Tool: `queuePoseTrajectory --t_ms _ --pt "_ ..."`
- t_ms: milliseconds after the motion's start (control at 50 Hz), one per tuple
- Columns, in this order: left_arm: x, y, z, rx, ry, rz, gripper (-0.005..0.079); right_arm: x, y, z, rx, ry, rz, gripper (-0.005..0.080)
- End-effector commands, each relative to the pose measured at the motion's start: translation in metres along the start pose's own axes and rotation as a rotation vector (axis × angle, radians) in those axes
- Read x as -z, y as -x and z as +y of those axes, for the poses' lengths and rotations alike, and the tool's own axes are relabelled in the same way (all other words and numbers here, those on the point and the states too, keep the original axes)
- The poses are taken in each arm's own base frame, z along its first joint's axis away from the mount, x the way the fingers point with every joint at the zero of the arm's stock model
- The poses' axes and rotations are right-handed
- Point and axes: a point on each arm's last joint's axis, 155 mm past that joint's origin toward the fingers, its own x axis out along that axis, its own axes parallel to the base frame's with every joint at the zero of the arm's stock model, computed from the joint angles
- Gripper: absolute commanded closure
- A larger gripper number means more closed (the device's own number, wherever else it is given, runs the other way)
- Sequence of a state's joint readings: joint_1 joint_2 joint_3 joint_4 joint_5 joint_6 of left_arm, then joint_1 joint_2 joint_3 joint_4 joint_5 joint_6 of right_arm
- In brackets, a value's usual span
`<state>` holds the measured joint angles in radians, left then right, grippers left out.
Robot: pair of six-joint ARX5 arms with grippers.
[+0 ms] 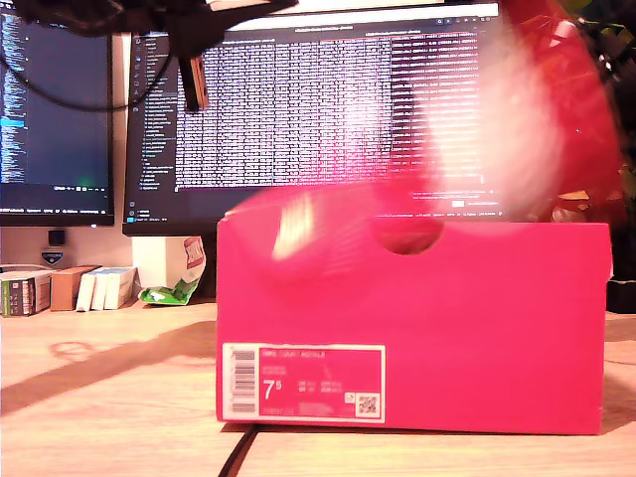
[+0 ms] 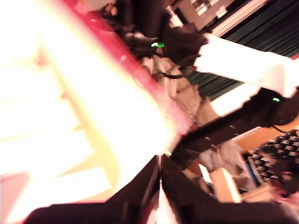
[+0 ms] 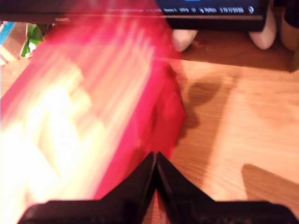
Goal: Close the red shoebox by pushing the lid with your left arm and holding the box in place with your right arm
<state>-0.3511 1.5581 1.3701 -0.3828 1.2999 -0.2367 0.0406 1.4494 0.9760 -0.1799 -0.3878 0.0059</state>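
1. A red shoebox (image 1: 412,323) stands on a wooden table (image 1: 99,397), filling the middle and the exterior view's right. Its near end faces the camera and carries a white size label (image 1: 303,383) low down, toward that view's left.
2. A finger hole (image 1: 409,237) is cut at the top edge of that near end. What lies inside the box cannot be seen from here.
3. The lid (image 1: 328,214) shows as a red and white blur just above the box's top edge. A larger red and pale blur rises at the exterior view's upper right.
4. My first gripper (image 2: 160,175) has its two dark fingers pressed together, holding nothing. The lid's bright face (image 2: 70,116) fills much of its view.
5. My second gripper (image 3: 155,170) also has its fingers closed together on nothing, beside the blurred red lid (image 3: 117,93), with bare table alongside.
6. Farther back, small boxes (image 1: 70,288) sit at the exterior view's left.
7. Farthest, two monitors (image 1: 318,99) show text.
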Motion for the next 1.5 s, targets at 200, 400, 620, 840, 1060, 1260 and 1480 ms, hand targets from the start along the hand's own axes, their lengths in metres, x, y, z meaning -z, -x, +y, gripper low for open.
queuePoseTrajectory --t_ms 200,400,620,840,1060,1260,1480 --pt "-0.001 0.013 0.004 -0.075 -0.007 -0.016 0.0761 -0.010 0.011 0.029 -0.105 0.008 0.027 0.0764" --pt "0.001 0.020 0.024 -0.173 0.005 -0.024 0.0761 0.012 0.007 0.061 -0.169 0.050 0.114 0.0764" --pt "0.002 0.027 0.046 -0.295 -0.002 -0.027 0.0761 0.032 0.001 0.075 -0.168 0.081 0.188 0.0765" --pt "0.013 0.038 0.073 -0.451 -0.011 0.009 0.0761 0.063 -0.005 0.062 -0.111 0.131 0.305 0.0765" --pt "0.027 0.048 0.091 -0.563 0.004 0.056 0.0761 0.066 -0.006 0.061 -0.110 0.145 0.315 0.0765" --pt "0.031 0.051 0.093 -0.586 0.000 0.070 0.0761 0.076 -0.009 0.059 -0.111 0.150 0.320 0.0765" --pt "0.031 0.055 0.092 -0.616 -0.008 0.073 0.0761 0.109 -0.017 0.053 -0.111 0.148 0.342 0.0765"
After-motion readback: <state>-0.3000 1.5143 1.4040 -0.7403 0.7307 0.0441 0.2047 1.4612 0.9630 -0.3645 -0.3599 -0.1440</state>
